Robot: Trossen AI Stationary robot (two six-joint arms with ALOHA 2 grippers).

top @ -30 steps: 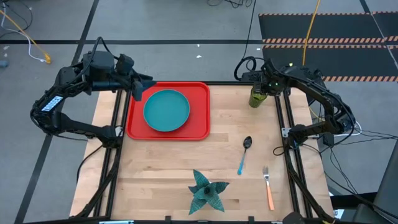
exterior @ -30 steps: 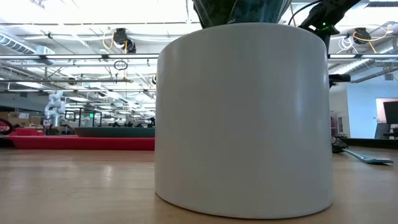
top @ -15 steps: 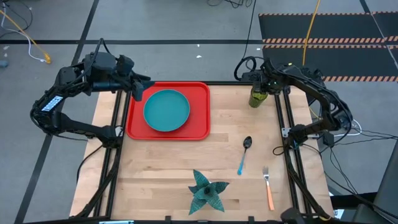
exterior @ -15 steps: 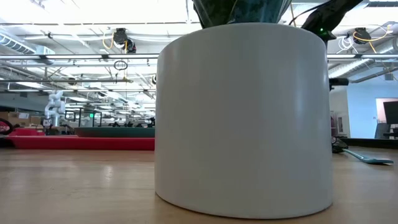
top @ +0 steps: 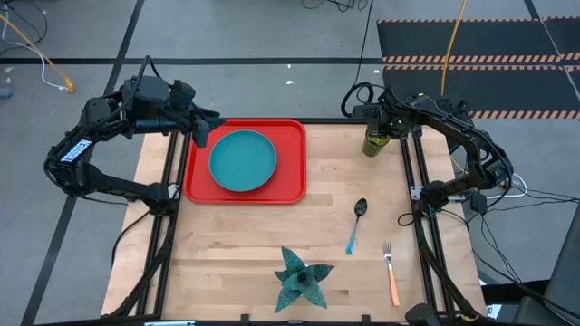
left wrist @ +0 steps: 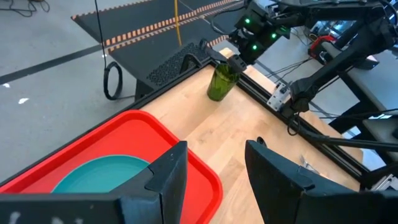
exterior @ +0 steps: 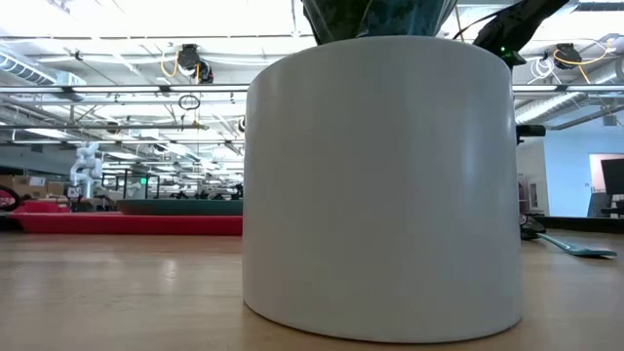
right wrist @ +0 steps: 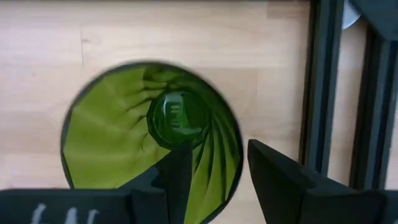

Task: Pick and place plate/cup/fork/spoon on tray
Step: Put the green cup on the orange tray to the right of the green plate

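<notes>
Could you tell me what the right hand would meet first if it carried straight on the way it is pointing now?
The cup. The right hand points straight down into its open mouth, fingers apart, one finger over the inside and one near the rim. It would probably meet the rim or inner wall first, though depth is hard to judge.

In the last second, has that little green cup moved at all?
No. The cup stands at the same spot beside the table's dark rail, with the right hand above it.
</notes>
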